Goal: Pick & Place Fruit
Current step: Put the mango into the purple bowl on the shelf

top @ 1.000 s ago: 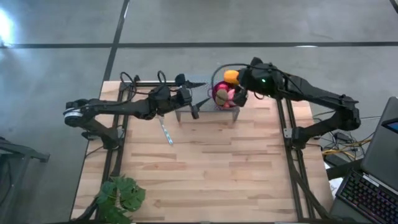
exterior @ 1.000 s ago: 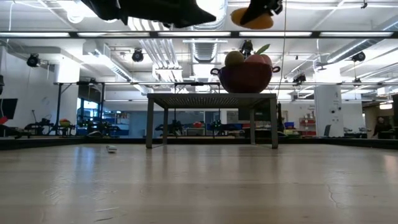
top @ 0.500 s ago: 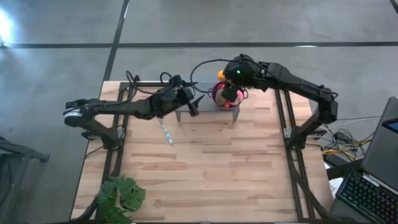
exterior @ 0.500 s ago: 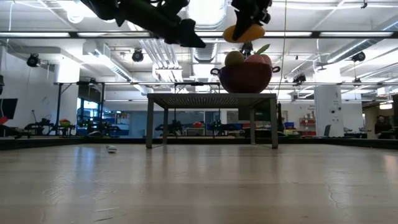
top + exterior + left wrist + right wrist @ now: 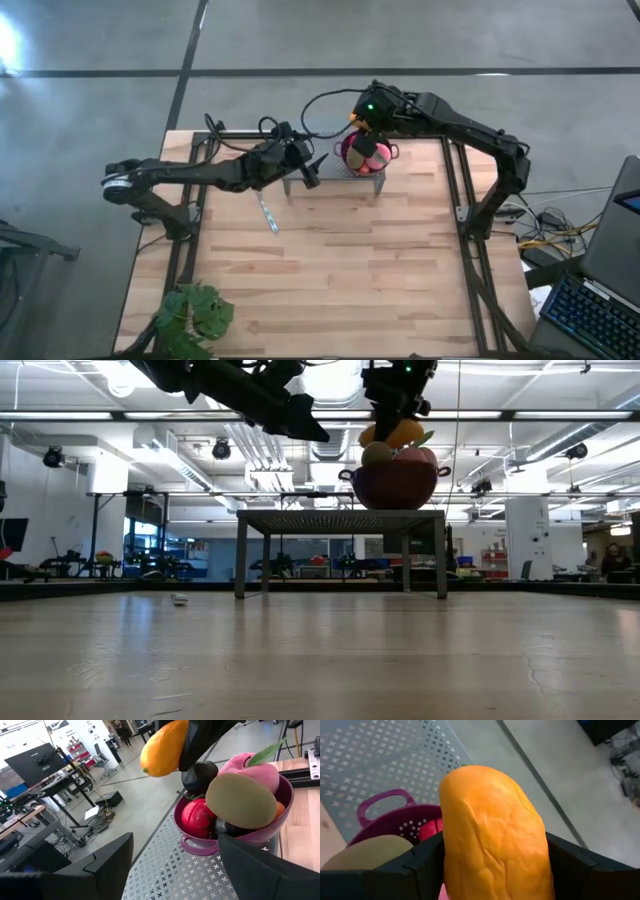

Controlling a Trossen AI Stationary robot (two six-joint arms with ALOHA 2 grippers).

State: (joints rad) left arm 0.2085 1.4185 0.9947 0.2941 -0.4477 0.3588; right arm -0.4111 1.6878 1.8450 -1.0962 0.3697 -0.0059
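We reach our right arm in from the table's (image 5: pixel 330 270) far right corner, elbow bent, so the right pincer (image 5: pixel 398 422) hangs just above the purple bowl (image 5: pixel 395 485), pinching the long orange fruit (image 5: pixel 492 837) between both fingers. The bowl stands on a small metal stand (image 5: pixel 340 518), with other fruit heaped inside. Our left arm stretches level beside it, left pincer (image 5: pixel 312 165) spread and holding nothing.

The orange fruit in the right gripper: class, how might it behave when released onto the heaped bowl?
The orange fruit looks elongated, so it may slide. The bowl is heaped, so it could roll off. Held in the right gripper with creased skin, it seems somewhat soft.
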